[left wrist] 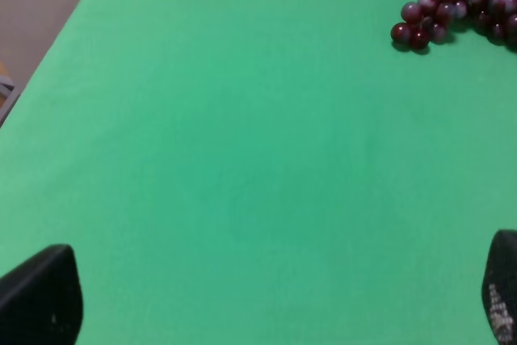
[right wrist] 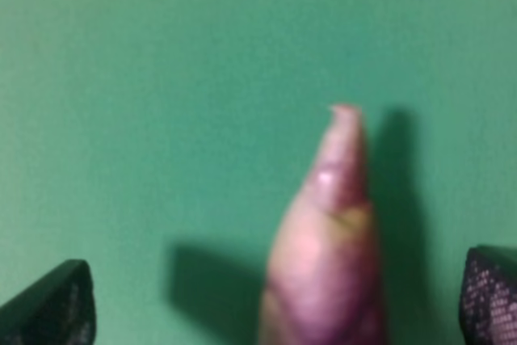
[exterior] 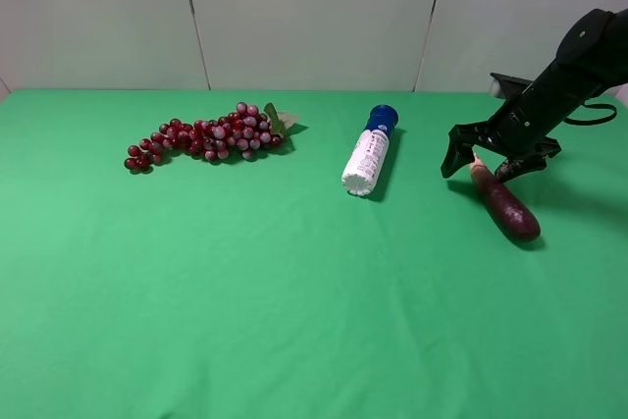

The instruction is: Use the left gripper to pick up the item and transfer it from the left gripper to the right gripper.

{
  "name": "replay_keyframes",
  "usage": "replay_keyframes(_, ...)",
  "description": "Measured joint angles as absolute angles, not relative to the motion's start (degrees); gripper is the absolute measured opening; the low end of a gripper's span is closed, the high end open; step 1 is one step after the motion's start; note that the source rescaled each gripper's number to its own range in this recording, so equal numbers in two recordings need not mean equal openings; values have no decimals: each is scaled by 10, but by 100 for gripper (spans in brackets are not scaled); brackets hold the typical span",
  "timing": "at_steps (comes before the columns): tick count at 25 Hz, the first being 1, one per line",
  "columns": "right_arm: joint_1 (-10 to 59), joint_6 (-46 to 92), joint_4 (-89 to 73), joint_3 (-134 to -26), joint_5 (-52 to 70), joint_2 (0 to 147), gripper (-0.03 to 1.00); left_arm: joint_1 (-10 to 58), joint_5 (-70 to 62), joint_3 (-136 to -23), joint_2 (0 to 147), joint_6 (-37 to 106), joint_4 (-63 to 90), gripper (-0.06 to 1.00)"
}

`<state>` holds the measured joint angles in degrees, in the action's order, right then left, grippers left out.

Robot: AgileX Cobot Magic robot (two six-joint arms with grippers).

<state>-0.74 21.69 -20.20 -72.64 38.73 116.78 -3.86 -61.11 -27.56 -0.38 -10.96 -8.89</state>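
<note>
Your eggplant (exterior: 504, 202) lies on the green tabletop (exterior: 294, 291) at the right side of the high view, stem end pointing up toward the back, the dark body angled toward you. The right end effector (exterior: 483, 157) hangs over that stem end with its fingers spread wide, one on each side; you can see in the right wrist view that the eggplant (right wrist: 327, 248) sits between the two fingertips (right wrist: 52, 309) without either one touching it. The picture there is blurred, so finer detail is lost.

Your left end effector (left wrist: 266, 300) is also spread wide, over bare green cloth, holding nothing. Only its two dark tips show, at the edges of the left wrist view.

The grapes (exterior: 204, 137) lie at the left rear, and the bottle (exterior: 368, 151) lies on its side near the middle, well apart from the eggplant.
</note>
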Motion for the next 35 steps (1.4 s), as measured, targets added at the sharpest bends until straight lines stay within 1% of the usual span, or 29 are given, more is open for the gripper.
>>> replay_keyframes(13, -7, 211, -191, -761, 439, 1154, 100, -39, -611, -276, -4, -110, -88, 100)
replay_keyframes(24, -7, 191, -157, -761, 462, 1082, 100, -39, -611, -276, -4, -110, -88, 100)
replay_keyframes(35, -7, 156, -130, -761, 539, 975, 100, -39, -611, -276, -4, -110, -88, 100)
